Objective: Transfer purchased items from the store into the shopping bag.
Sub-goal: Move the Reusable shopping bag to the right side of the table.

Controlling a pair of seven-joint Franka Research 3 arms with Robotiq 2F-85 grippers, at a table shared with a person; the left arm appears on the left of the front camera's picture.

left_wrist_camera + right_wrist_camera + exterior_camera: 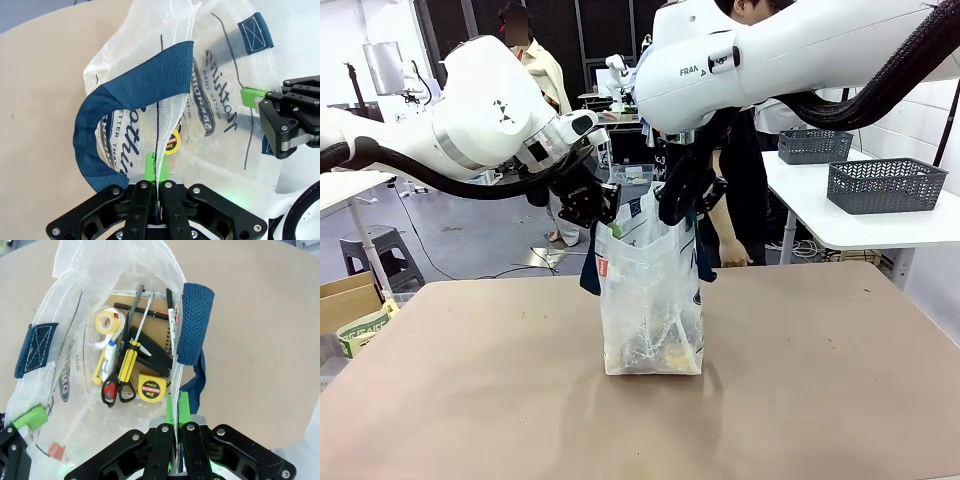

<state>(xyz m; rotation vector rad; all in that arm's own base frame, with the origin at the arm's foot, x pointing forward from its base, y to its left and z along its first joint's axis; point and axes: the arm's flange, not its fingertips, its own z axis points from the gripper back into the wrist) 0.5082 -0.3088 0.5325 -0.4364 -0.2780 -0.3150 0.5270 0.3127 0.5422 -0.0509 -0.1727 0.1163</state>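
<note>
while left gripper (156, 169) and right gripper (176, 407) pinch its opposite rims, shopping bag (650, 300) stands between them

Tan table (470, 380), shopping bag (650, 300) standing upright at centre

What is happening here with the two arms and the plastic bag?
The two arms hold the shopping bag open as it stands on the table. The left gripper and the right gripper are each shut on the bag's top edge, on opposite sides. Inside it lie a yellow tape measure, scissors, a screwdriver and a roll of tape. A person stands just behind the bag.
</note>
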